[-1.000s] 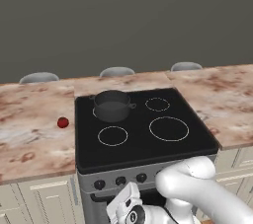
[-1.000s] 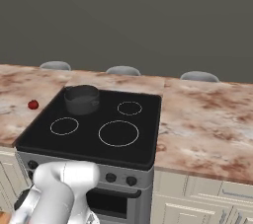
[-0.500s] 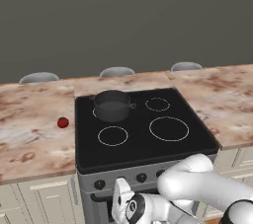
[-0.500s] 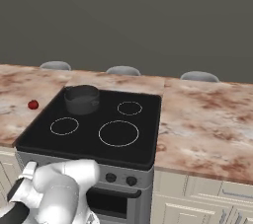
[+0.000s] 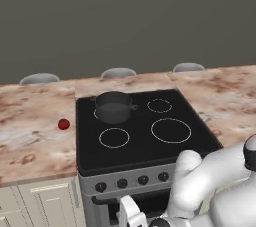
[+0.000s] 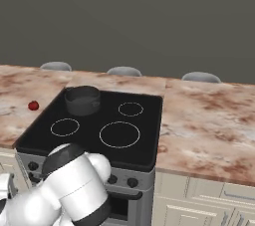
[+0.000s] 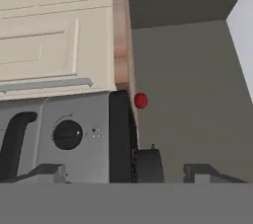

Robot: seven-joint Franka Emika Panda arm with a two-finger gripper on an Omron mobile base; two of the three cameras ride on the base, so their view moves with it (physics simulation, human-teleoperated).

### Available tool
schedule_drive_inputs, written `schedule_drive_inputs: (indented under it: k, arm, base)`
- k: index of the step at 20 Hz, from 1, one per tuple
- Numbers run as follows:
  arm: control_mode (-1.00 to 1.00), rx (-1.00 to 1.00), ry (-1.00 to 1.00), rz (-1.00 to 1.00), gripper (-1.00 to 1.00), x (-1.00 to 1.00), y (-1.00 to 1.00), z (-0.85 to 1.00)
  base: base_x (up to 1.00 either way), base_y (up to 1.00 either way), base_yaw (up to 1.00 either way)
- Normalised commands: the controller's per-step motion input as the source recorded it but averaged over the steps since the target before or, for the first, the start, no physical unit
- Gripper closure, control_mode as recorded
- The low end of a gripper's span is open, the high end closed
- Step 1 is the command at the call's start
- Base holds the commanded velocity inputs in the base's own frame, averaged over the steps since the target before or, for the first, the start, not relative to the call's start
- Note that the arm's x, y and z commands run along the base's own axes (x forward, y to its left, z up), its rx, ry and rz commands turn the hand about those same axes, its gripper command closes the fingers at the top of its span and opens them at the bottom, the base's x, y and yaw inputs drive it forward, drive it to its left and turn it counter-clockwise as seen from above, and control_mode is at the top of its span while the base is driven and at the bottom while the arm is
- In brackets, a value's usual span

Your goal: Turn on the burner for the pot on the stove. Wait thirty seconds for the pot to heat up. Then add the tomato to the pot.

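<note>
Now the stove (image 5: 145,171) is my landmark. Its black glass top has four white rings, and the grey front has a row of black knobs (image 5: 143,180). The pot (image 5: 113,106) stands on the back-left ring of the stove, upright, with two short side handles. The burner (image 5: 97,113) under it shows as a thin white arc just outside the pot's base. In the right base view the pot (image 6: 82,100) is also at the stove's back-left corner.

The tomato (image 5: 63,124) lies on the marble counter (image 5: 30,131), left of the stove and apart from it, approx. level with the pot. In the right base view the tomato (image 6: 33,105) is again left of the stove, on the counter. In the hand view, which is rolled sideways, the tomato (image 7: 141,100) shows as a small red ball beside the stove's edge, and one black knob (image 7: 67,134) sits on the grey front just above the finger tips.

The gripper (image 7: 121,172) is low in front of the stove, near the knob row. Its jaws stand wide apart w/ nothing between them; it is released and touches no knob. In the left base view the white arm (image 5: 210,181) bends down before the stove's front, right of the knobs.
</note>
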Motion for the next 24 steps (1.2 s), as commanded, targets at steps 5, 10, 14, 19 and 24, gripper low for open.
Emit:
schedule_drive_inputs:
  k: [5, 10, 14, 19, 24]
  arm:
    - [-1.00, 0.00, -0.01, 0.09, -1.00, -0.10, 0.00, 1.00]
    - [-1.00, 0.00, 0.06, 0.06, -1.00, 0.00, 0.03, 1.00]
    - [-1.00, 0.01, 0.04, 0.04, -1.00, 0.00, 0.00, 1.00]
    - [-1.00, 0.00, 0.07, 0.04, -1.00, 0.02, 0.00, 1.00]
    - [-1.00, 0.00, 0.14, 0.04, -1.00, 0.01, 0.01, 1.00]
  base:
    - [0.00, 0.00, 0.00]
    - [0.00, 0.00, 0.00]
    - [0.00, 0.00, 0.00]
    - [0.00, 0.00, 0.00]
    - [0.00, 0.00, 0.00]
